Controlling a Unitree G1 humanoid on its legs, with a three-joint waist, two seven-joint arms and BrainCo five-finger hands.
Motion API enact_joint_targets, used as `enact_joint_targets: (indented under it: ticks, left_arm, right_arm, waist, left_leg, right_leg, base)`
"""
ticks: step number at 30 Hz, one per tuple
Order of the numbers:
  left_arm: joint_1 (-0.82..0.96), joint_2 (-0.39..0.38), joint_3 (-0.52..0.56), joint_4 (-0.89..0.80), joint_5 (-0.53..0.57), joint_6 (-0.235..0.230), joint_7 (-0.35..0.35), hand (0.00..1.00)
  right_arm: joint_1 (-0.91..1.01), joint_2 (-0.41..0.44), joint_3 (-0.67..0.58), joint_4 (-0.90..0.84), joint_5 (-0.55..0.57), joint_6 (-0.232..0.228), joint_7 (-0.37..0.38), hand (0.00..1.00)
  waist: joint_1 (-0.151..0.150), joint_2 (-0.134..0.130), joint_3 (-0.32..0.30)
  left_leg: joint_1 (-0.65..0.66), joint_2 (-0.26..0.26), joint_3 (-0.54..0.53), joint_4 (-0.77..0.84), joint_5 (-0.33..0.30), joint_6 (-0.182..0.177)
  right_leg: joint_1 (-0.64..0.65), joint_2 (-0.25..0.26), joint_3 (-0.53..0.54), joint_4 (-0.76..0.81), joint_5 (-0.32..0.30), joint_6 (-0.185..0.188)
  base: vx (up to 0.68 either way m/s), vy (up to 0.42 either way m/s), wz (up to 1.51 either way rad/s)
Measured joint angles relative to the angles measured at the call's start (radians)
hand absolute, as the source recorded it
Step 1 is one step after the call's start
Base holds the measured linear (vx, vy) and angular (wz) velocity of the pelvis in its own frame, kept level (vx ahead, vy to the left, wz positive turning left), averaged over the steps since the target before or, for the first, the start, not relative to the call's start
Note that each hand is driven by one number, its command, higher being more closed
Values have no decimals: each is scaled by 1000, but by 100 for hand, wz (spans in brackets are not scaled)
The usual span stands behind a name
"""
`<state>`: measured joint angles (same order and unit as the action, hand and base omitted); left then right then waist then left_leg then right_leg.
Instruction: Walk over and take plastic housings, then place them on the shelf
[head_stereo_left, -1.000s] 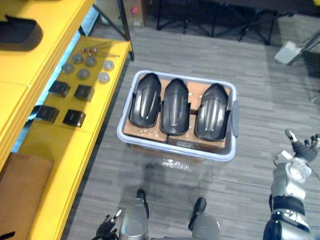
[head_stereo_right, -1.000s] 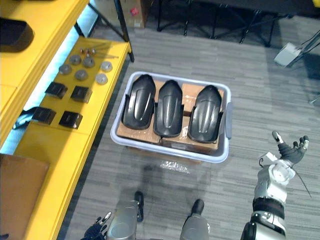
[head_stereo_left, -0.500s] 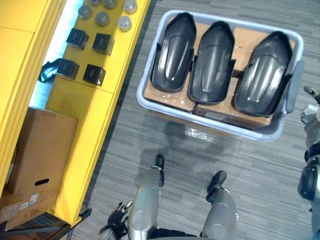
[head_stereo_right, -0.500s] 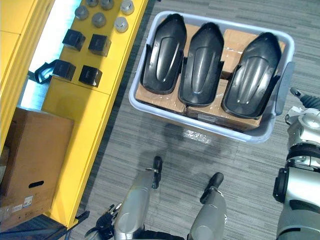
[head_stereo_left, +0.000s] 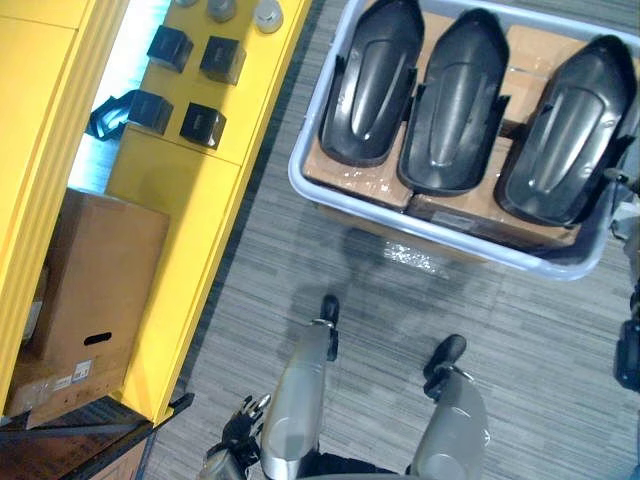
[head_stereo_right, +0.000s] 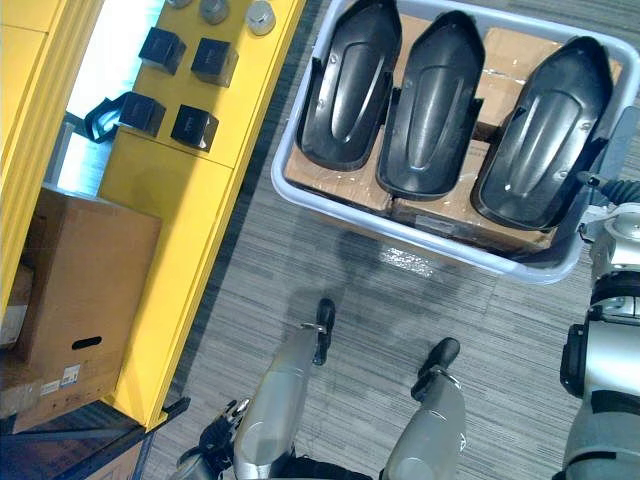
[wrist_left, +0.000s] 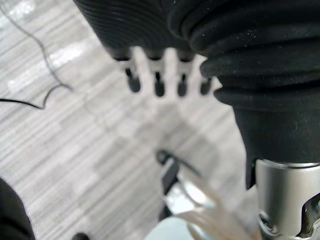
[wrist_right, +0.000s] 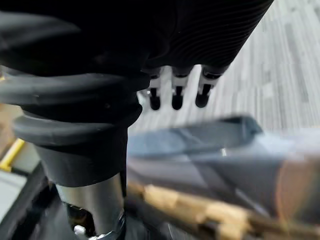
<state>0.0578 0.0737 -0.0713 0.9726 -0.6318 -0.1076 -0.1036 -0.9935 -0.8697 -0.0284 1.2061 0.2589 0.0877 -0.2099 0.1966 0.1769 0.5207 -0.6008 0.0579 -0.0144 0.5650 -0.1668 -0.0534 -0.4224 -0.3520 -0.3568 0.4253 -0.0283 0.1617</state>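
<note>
**Operator:** What state are the fingers in?

**Manual:** On your left hand (wrist_left: 145, 30), the fingers (wrist_left: 158, 80) are straight and released, and they grasp nothing. Past their tips lies only the floor (wrist_left: 60, 125). On your right hand (wrist_right: 200, 30), the fingers (wrist_right: 176, 97) are also extended and hold nothing.

**Operator:** Where are the plastic housings?

**Manual:** All three plastic housings (head_stereo_right: 432, 100) lie side by side on cardboard boxes (head_stereo_right: 335, 185) inside the bin (head_stereo_left: 297, 172). Neither hand grips them. Your right fingertips are just beside the bin's end handle (head_stereo_right: 622, 140); you cannot tell whether they touch it. Your left fingers are well apart from the bin. The yellow shelf (head_stereo_left: 190, 190) stands on the far side of the bin from your right fingers.
</note>
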Motion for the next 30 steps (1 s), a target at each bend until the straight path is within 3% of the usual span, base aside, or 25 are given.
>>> enact_joint_targets:
  ticks: [3, 4, 8, 12, 20, 24, 30]
  left_arm:
    - [-1, 5, -23, 3, -22, -15, -1, 0]
    - [-2, 5, -28, 9, -30, -19, -3, 0]
    - [-6, 5, -31, 23, -38, -22, -10, 0]
    - [-11, 4, -59, 29, -40, -23, -11, 0]
    - [-11, 0, -68, 30, -40, -28, -16, 0]
    - [-11, -1, -69, 28, -39, -30, -18, 0]
    - [-9, 0, -60, 19, -39, -27, -18, 0]
  right_arm:
    - [-7, -4, 14, 1, -5, 7, 10, 0]
    - [-10, -10, 17, 1, -27, 9, 12, 100]
    - [-19, -30, 52, 1, -82, 47, 11, 100]
    - [-36, -84, 102, 9, -183, 141, 10, 100]
    - [-44, -89, 151, 23, -295, 221, -48, 100]
    - [-44, -87, 150, 31, -341, 238, -107, 100]
    - [-44, -73, 151, -69, -419, 210, -190, 100]
  waist:
    - [8, 0, 0]
    - [9, 1, 0]
    - [14, 3, -2]
    - [30, 24, -16]
    - [48, 46, -31]
    - [58, 48, -33]
    - [56, 41, -28]
  left_leg:
    - [-6, -1, -4, 2, 0, 0]
    - [-13, -2, -6, 3, 0, 0]
    - [-19, -4, -8, 2, 1, 1]
    - [-30, -8, -34, -2, 9, -5]
    - [-9, -7, -61, -14, 14, -14]
    - [7, -3, -66, -35, 21, -20]
    - [28, 19, -85, -32, 22, -22]
  right_leg:
    - [-1, 0, -4, -1, 0, 0]
    - [-5, 0, -7, -1, 0, 0]
    - [-11, -2, -9, 0, 0, -1]
    - [-11, 0, -33, 2, -9, -8]
    - [6, 2, -49, 21, -33, -14]
    - [22, 11, -55, 9, -34, -16]
    - [74, 37, -82, -24, -33, -18]
  base:
    - [8, -5, 3]
    - [10, 0, 4]
    - [5, 0, 1]
    - [26, -20, 11]
    - [19, -26, 3]
    - [1, -8, 1]
    - [10, -15, 5]
